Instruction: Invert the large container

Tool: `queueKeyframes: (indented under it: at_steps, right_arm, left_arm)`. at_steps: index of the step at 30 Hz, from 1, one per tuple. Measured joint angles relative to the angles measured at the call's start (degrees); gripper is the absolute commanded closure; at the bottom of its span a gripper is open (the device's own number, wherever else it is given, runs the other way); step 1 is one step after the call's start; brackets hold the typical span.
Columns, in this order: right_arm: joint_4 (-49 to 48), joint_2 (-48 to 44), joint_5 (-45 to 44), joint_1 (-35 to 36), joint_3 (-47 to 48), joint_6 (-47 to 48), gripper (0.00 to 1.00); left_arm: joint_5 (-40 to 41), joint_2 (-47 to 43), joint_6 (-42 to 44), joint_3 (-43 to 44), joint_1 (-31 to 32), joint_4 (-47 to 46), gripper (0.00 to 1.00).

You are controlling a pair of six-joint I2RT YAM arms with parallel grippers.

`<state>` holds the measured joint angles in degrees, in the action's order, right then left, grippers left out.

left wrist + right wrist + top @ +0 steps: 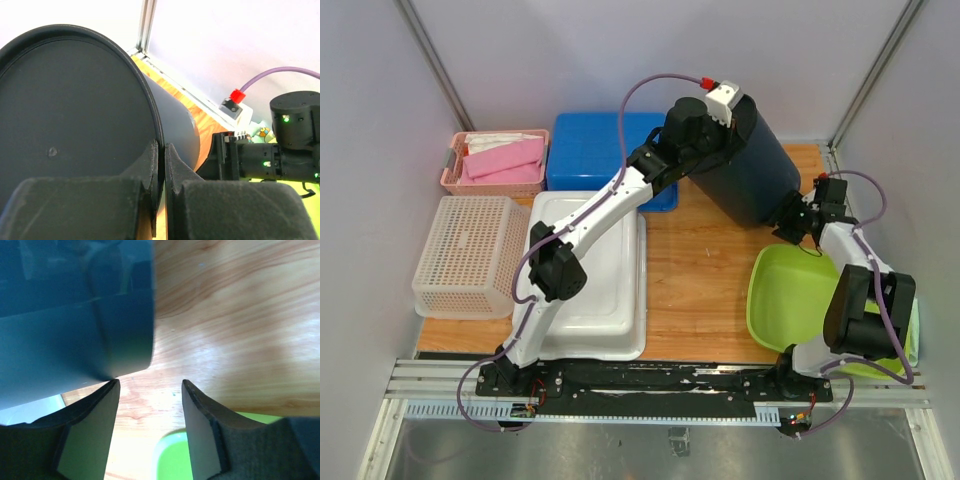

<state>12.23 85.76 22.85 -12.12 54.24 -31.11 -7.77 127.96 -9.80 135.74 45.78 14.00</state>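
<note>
Black padded fingers (146,170) of the left gripper (161,162) are closed tight on the thin rim at the upper end of the large container (70,115). The dark container leans tilted, its lower edge on the wooden table (240,315). Just beside that lower edge, the right gripper (150,387) has its jaws spread apart and grips nothing. A green tub (785,300) lies near the container's lower end.

The left gripper (161,152) clamps the rim of the dark large container (75,115); the right arm (295,135) sits just beside it.
</note>
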Motion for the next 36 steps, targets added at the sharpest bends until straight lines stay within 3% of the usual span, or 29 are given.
queueKeyframes:
  at_steps: [5, 13, 36]
  right_arm:
    - [-1.97, 1.73, 0.52, 3.65, 1.03, -2.12, 0.63]
    - [-3.5, 5.16, 1.27, 6.19, 2.6, -4.7, 0.71]
    - [-5.64, 7.37, 1.6, 7.26, 2.62, -8.22, 0.72]
  left_arm:
    - [-0.57, 0.0, -0.04, 0.0, -0.02, -0.09, 1.0]
    - [-3.32, 0.28, -0.83, 0.26, -0.24, 0.07, 1.0]
    - [-9.25, 4.31, -1.64, 3.41, 0.02, -1.6, 1.0]
